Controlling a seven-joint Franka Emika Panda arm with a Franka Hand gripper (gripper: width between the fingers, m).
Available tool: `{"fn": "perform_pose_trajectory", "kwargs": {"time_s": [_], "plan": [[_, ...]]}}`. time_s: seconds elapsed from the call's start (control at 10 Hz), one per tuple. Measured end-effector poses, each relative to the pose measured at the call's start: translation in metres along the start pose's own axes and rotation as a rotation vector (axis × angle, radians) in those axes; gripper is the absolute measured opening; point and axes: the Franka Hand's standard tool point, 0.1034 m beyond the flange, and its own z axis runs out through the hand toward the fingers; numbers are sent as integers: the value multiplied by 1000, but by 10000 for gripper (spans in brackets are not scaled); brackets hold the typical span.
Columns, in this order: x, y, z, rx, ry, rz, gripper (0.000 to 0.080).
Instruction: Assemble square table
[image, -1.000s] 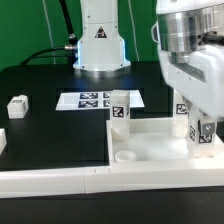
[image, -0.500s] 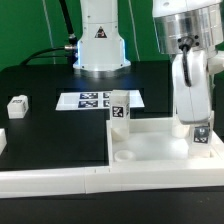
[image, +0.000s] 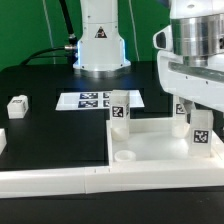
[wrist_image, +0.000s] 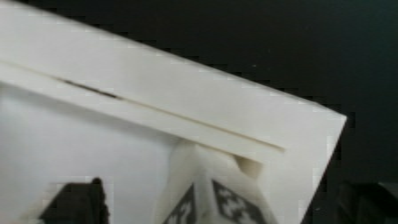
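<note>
The white square table top (image: 150, 147) lies at the front on the exterior view's right, with a round socket (image: 126, 156) near its front left corner. One tagged leg post (image: 119, 112) stands at its far left corner. Another post (image: 181, 117) stands at the far right. A third post (image: 201, 132) stands right below my gripper (image: 196, 113). In the wrist view this post (wrist_image: 222, 190) sits between my dark fingers (wrist_image: 71, 203) with a gap on each side. My gripper (wrist_image: 228, 208) is open around it. A loose leg post (image: 17, 105) lies far left.
The marker board (image: 90, 100) lies behind the table top, in front of the arm's base (image: 100, 45). A long white L-shaped rail (image: 60, 182) runs along the front edge and up beside the top. A small white part (image: 2, 140) sits at the left edge.
My gripper was low around the right post, turned about it, and now stands a little lower with the post's tag in full view. The other parts have not moved.
</note>
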Motion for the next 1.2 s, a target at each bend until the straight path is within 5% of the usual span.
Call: {"fn": "perform_pose_trajectory", "kwargs": {"time_s": [0.4, 0.6, 0.8, 0.9, 1.0, 1.2], "plan": [[8, -5, -4, -26, 37, -675, 649], [7, -6, -4, -17, 46, -686, 649], [8, -5, -3, -19, 46, -664, 411], [11, -1, -2, -26, 45, -586, 411], [12, -1, -2, -25, 45, -498, 290], [12, 0, -2, -21, 46, -358, 290]]}}
